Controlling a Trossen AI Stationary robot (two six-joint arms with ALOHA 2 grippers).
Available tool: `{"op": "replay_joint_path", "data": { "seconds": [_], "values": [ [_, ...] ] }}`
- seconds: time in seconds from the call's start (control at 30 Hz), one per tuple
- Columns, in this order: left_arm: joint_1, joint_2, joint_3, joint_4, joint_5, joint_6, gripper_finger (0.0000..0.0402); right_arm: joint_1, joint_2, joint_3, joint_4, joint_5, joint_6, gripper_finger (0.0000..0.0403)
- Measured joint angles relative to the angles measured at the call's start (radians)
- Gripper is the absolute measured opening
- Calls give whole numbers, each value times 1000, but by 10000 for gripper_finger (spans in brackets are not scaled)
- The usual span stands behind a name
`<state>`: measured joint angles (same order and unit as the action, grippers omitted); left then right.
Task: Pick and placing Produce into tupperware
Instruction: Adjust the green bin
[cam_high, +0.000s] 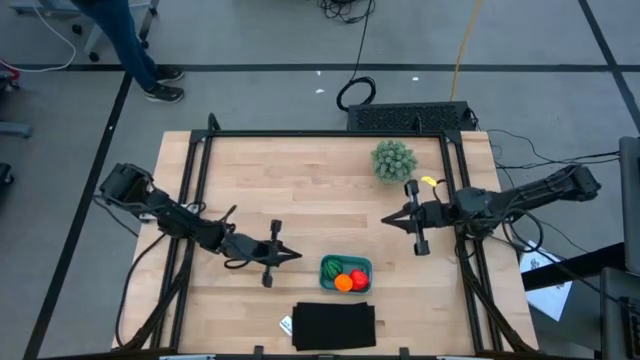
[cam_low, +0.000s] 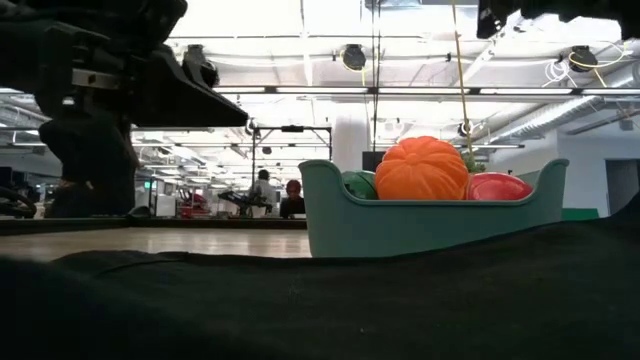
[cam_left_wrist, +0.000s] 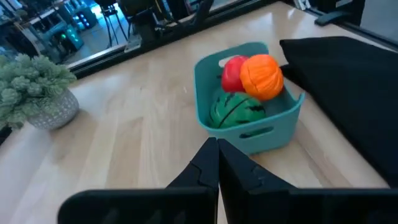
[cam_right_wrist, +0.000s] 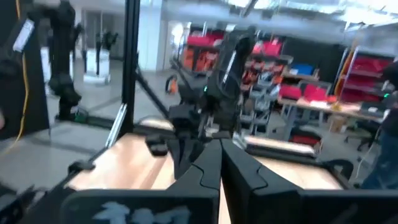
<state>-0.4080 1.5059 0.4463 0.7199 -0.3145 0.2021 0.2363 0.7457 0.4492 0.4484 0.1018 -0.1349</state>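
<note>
The teal tupperware (cam_high: 346, 273) sits near the table's near edge and holds all three produce items: the red one (cam_left_wrist: 233, 71), the orange ball (cam_left_wrist: 262, 76) and the dark green striped one (cam_left_wrist: 237, 111). In the low view the orange ball (cam_low: 421, 168) rises above the tupperware's rim (cam_low: 430, 205). My left gripper (cam_high: 298, 255) is shut and empty, just left of the tupperware above the table. My right gripper (cam_high: 386, 220) is shut and empty, raised to the right and farther back.
A flat black rectangle (cam_high: 335, 326) lies at the near edge, just in front of the tupperware. A fuzzy pale-green plant in a pot (cam_high: 393, 159) stands near the far right. Bare wood lies between the two arms. A person's legs (cam_high: 135, 50) show beyond the table's far left.
</note>
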Motion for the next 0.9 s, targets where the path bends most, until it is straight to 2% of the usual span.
{"op": "replay_joint_path", "data": {
  "seconds": [0.2, 0.33, 0.6, 0.9],
  "values": [
    [-20, -101, -41, 2, -1, 58, 0, -23, -100, -160, 114, 1, 37, 0],
    [-27, -146, -89, 59, 12, 45, 0, -34, -144, -246, 173, 3, 97, 0],
    [-18, -145, -130, 62, 27, -79, 0, -15, -136, -305, 152, 54, 194, 0],
    [-18, -137, -130, 0, 39, -190, 0, 74, -108, -391, 131, 58, 366, 0]
  ]
}}
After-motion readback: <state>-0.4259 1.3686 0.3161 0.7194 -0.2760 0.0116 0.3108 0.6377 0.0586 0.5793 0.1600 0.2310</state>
